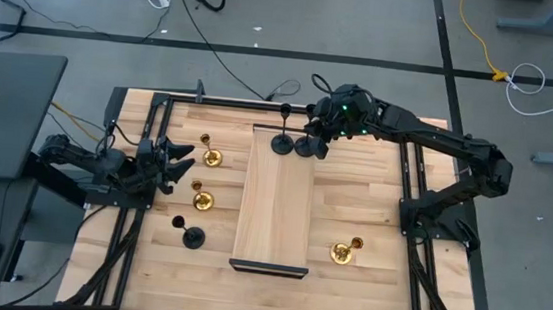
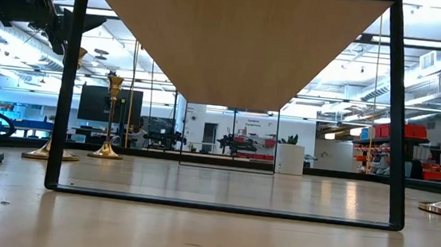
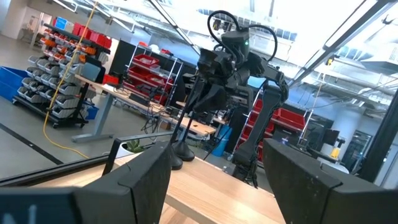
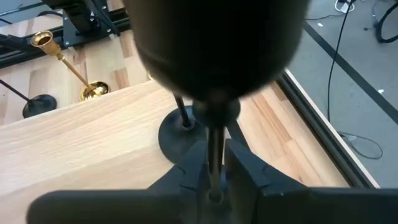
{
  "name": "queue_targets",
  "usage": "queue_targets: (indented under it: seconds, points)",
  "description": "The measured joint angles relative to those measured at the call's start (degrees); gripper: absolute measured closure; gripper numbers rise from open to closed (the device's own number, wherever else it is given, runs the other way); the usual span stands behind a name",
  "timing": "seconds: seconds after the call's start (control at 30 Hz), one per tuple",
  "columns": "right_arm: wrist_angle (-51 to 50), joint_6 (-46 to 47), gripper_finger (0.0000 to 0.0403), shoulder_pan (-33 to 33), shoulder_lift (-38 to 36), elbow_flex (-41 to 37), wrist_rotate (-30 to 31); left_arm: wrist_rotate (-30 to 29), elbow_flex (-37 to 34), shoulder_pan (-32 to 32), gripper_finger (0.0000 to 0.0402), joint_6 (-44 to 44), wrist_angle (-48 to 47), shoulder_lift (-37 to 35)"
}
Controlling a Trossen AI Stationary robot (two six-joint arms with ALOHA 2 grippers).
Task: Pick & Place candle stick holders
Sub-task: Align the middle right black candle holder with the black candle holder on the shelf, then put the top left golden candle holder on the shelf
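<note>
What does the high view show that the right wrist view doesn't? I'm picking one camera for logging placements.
Only the high view shows the left gripper waiting open at the table's left, the brass holder right of the raised wooden board, and the black holder near the front left. Only the right wrist view shows the right gripper with its fingers opening around a black holder's stem. Both show the board and a second black holder standing on it.
</note>
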Motion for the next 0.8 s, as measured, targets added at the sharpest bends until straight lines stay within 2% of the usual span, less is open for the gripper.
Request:
queue_targets:
  seconds: [0.4,0.6,0.8]
  points:
    - [-3.55,-1.95,0.0272,0.00,-2.66,0.00,0.02,-0.01,-0.01,0.01,0.0149,0.00,-0.04,0.00]
    - [-5.49,-1.64,0.0260,0.02,-6.33,0.07,-0.02,0.01,0.00,0.02,0.0149,0.00,-0.06,0.00]
    - [-14.10,0.16,0.0260,0.47,-10.91,0.07,-0.13,-0.01,0.00,0.02,0.0149,0.02,-0.35,0.00]
